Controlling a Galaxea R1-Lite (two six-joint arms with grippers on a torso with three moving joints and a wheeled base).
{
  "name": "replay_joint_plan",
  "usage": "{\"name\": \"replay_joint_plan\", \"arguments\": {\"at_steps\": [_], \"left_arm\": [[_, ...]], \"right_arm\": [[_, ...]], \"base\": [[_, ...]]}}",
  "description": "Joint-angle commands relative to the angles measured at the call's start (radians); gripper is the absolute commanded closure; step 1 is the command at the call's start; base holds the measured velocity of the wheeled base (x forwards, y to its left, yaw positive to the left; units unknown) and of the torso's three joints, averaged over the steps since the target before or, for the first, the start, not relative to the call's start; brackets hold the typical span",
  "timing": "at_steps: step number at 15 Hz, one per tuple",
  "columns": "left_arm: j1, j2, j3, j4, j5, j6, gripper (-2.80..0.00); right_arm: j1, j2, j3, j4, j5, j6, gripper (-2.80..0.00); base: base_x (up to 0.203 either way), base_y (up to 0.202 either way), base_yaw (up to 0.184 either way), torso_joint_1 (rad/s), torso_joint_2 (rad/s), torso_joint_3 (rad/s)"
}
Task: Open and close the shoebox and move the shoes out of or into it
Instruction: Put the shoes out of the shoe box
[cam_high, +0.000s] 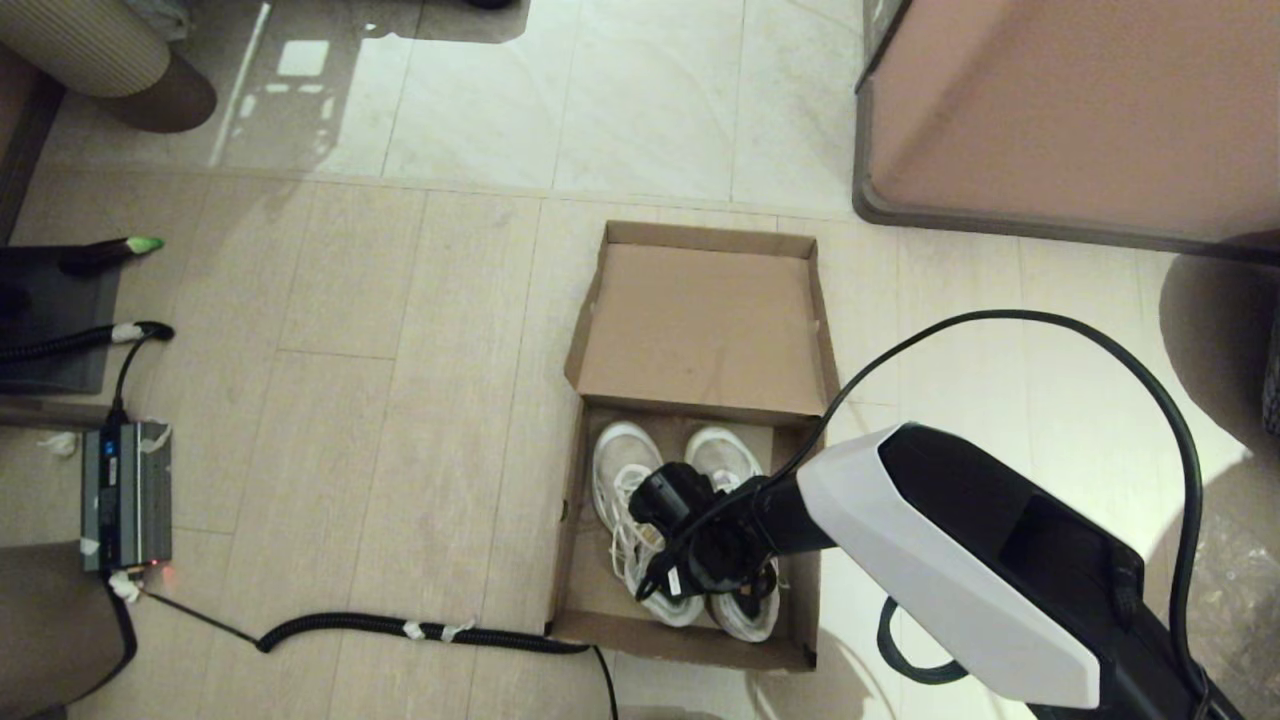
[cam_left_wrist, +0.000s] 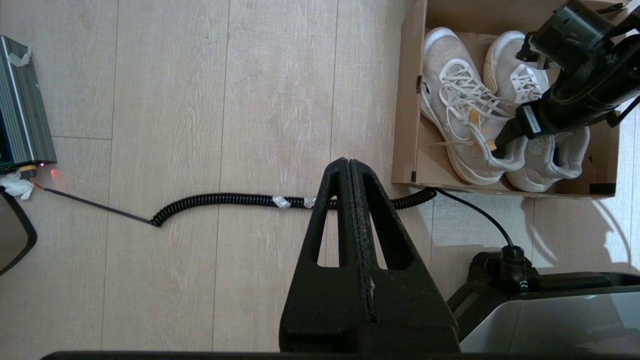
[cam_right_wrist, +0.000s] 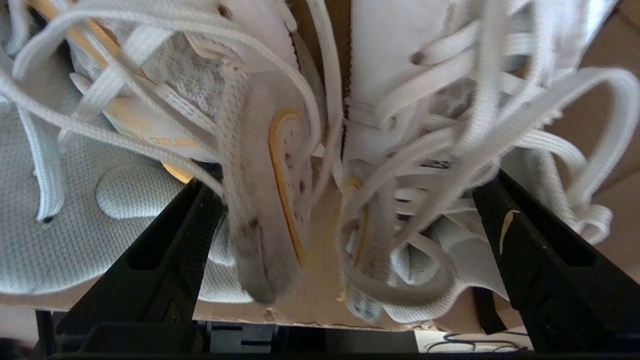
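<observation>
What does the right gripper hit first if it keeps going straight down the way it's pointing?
Likely the shoes: the right gripper is open, its fingers straddling the inner collars of both, inside the open shoebox. Past them, probably the box floor; depth is unclear.

right arm (cam_high: 950, 560): white-black shell | black cable | black gripper (cam_right_wrist: 345, 210)

- The floor (cam_high: 400, 400) is pale wood-look planks, with glossy tiles farther off.
- The shoebox (cam_high: 700, 330) sits open on the floor, lid laid back flat.
- A coiled black cable (cam_high: 400, 628) runs up to the box's near corner.
- A grey electronics unit (cam_high: 125, 495) lies at the left.
- A pinkish-brown cabinet (cam_high: 1080, 110) stands far right.
</observation>
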Motion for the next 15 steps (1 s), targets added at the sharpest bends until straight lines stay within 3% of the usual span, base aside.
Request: {"name": "replay_joint_plan", "arguments": {"at_steps": [1, 6, 7, 15], "left_arm": [[0.0, 0.0, 0.0, 0.0, 0.0, 0.0, 0.0], [0.0, 0.0, 0.0, 0.0, 0.0, 0.0, 0.0], [0.0, 0.0, 0.0, -0.002, 0.0, 0.0, 0.0], [0.0, 0.0, 0.0, -0.003, 0.0, 0.0, 0.0]], "right_arm": [[0.002, 0.028, -0.029, 0.002, -0.001, 0.01, -2.8], [0.003, 0.052, -0.093, 0.056, 0.007, 0.044, -2.78], [0.003, 0.056, -0.094, 0.058, 0.005, 0.044, 0.0], [0.001, 0.021, -0.11, 0.244, 0.024, 0.061, 0.0]], "base": [[0.0, 0.0, 0.0, 0.0, 0.0, 0.0], [0.0, 0.0, 0.0, 0.0, 0.0, 0.0], [0.0, 0.0, 0.0, 0.0, 0.0, 0.0], [0.0, 0.0, 0.0, 0.0, 0.0, 0.0]]}}
